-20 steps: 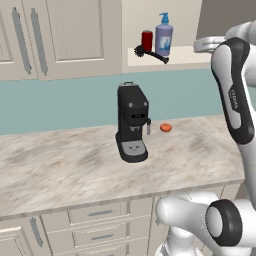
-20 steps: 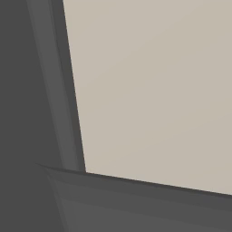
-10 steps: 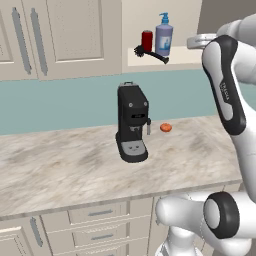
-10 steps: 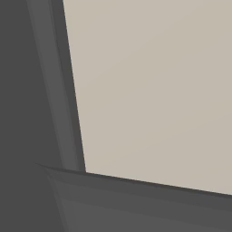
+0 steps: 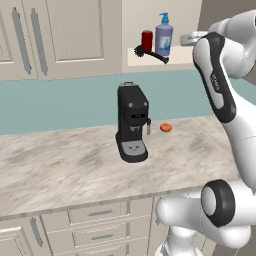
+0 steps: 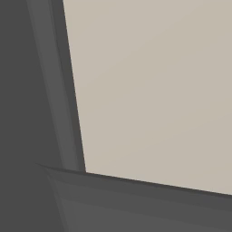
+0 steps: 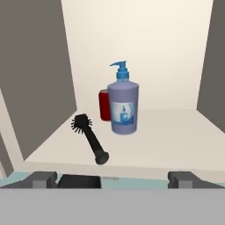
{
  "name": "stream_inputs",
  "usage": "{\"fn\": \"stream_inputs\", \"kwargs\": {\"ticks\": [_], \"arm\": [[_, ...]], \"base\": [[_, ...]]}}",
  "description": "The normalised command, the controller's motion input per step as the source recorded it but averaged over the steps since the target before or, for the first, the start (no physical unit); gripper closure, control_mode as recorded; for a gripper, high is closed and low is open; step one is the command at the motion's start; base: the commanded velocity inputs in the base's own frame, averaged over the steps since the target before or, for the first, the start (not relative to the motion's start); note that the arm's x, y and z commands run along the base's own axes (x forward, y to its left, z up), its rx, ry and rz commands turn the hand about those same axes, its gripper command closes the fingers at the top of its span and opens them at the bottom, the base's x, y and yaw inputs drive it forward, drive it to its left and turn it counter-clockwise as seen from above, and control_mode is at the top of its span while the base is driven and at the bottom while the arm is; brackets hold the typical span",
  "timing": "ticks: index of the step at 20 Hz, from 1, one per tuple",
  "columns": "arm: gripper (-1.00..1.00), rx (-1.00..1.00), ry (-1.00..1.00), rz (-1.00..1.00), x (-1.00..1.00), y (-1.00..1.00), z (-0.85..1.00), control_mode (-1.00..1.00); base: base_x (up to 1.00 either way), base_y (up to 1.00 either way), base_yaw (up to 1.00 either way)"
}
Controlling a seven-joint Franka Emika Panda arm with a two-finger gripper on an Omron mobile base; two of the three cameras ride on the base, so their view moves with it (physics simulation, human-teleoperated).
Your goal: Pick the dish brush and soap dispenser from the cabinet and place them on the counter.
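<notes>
The cabinet stands open above the counter. On its cream shelf the lavender soap dispenser with a blue pump stands upright. The black dish brush lies left of it, bristles inward and handle end at the shelf's front edge. From the left base view the brush and dispenser sit side by side. My gripper hovers just in front of the shelf, open, with its fingertips spread wide and nothing between them. Its hand is right of the dispenser.
A red can stands behind the dispenser's left side. A black coffee machine and a small orange item sit on the counter below. Shut wall cabinets hang to the left. A beige panel with a dark frame sits close before the right base camera.
The arm has swung a little left, bringing the hand closer to the open cabinet. The jaws stay wide; brush, dispenser and can have not moved.
</notes>
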Motion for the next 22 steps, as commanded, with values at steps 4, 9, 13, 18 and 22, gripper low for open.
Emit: {"fn": "stream_inputs", "kwargs": {"ticks": [4,9,13,18,22], "arm": [[-1.0,0.0,0.0,0.01,0.26,0.0,0.1,-1.0],[-1.0,0.0,0.0,0.01,0.29,0.0,0.05,-1.0],[-1.0,0.0,0.0,0.0,0.29,0.0,0.08,-1.0],[-1.0,0.0,-0.01,0.0,0.28,0.0,0.08,-1.0],[-1.0,0.0,-0.02,0.0,0.29,0.0,0.01,-1.0]], "base": [[0.0,0.0,0.0],[0.0,0.0,0.0],[0.0,0.0,0.0],[0.0,0.0,0.0],[0.0,0.0,0.0]]}}
